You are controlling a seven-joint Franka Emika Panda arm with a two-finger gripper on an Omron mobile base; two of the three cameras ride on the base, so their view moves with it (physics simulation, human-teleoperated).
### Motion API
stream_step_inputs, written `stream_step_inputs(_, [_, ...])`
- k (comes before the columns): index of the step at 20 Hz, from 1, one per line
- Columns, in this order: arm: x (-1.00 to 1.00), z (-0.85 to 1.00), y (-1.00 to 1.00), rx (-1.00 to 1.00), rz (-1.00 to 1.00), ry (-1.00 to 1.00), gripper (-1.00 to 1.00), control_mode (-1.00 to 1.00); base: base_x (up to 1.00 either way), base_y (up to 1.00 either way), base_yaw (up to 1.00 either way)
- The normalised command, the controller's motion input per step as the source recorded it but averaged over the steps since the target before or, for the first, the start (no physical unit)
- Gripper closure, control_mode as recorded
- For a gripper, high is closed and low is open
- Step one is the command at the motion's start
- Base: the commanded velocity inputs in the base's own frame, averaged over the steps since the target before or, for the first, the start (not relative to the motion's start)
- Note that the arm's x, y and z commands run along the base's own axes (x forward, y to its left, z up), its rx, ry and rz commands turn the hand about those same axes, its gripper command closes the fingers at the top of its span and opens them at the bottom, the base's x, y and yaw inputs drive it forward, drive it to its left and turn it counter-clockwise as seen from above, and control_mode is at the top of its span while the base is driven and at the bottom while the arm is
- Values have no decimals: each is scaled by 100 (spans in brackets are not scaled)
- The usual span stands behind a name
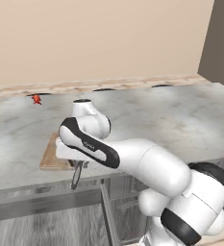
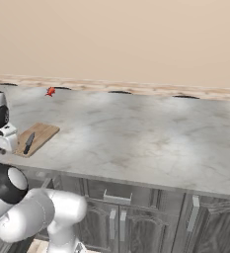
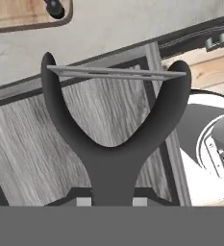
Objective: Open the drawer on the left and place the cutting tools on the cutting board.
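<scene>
My gripper [image 1: 79,165] hangs just past the counter's front edge and is shut on a dark Y-shaped cutting tool [image 3: 114,144] with a thin blade across its prongs; that tool [image 1: 77,177] dangles below the hand. Under it the drawer [image 3: 34,158] stands pulled out, showing its grey wood-grain interior [image 1: 46,222]. The wooden cutting board [image 1: 50,157] [image 2: 41,134] lies on the counter right behind the hand. On the board rests the black-handled knife [image 2: 29,142], whose end [image 3: 55,7] shows at the board's corner [image 3: 17,14].
A tiny red object [image 1: 36,99] [image 2: 50,91] lies at the counter's back edge. The grey marble counter [image 2: 146,133] stretches wide to the right. Panelled cabinet doors [image 2: 119,222] run beneath it. The robot's own arm fills the space right of the drawer.
</scene>
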Motion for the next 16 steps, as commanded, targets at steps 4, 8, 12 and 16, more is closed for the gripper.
stream_step_inputs(4, [100,26,-16,-14,0,-6,100,-100,0,0,0])
stream_step_inputs(8, [89,0,-20,-15,0,-6,100,-100,0,0,0])
stream_step_inputs(12, [63,-11,-8,-12,0,-8,100,-100,0,0,0])
stream_step_inputs(16, [52,-16,0,-4,0,-8,100,-100,0,0,0])
